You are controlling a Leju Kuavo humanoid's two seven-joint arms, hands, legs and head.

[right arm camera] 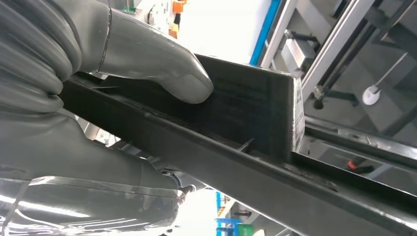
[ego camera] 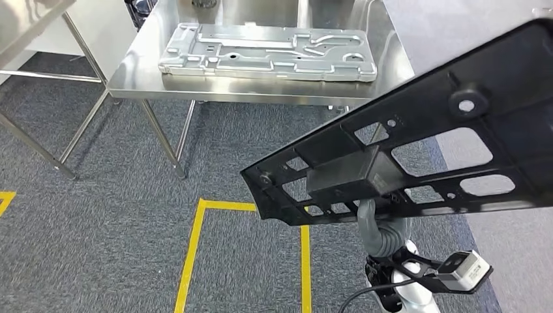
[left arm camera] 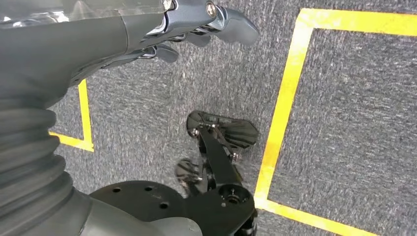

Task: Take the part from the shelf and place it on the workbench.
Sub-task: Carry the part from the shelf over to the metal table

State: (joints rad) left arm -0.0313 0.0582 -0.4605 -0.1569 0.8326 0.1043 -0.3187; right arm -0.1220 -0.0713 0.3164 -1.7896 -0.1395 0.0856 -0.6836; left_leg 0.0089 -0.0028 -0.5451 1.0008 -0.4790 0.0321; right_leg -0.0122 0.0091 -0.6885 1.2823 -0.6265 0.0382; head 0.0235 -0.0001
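The right hand [right arm camera: 98, 98] held the black part [ego camera: 417, 143] from below, with its thick grey thumb [right arm camera: 162, 69] pressed flat on a raised black wall of it. The part was big, flat and dark, with many cut-out holes and a boxy block near the hand. It was tilted up in the air, above the grey carpet [ego camera: 117, 215] with yellow lines [ego camera: 195, 248], in front of the shiny metal workbench [ego camera: 261, 88]. A pale grey metal plate [ego camera: 267, 52] lay on the workbench. The left hand [left arm camera: 196, 24] hung over the floor, holding nothing, its fingers loosely apart.
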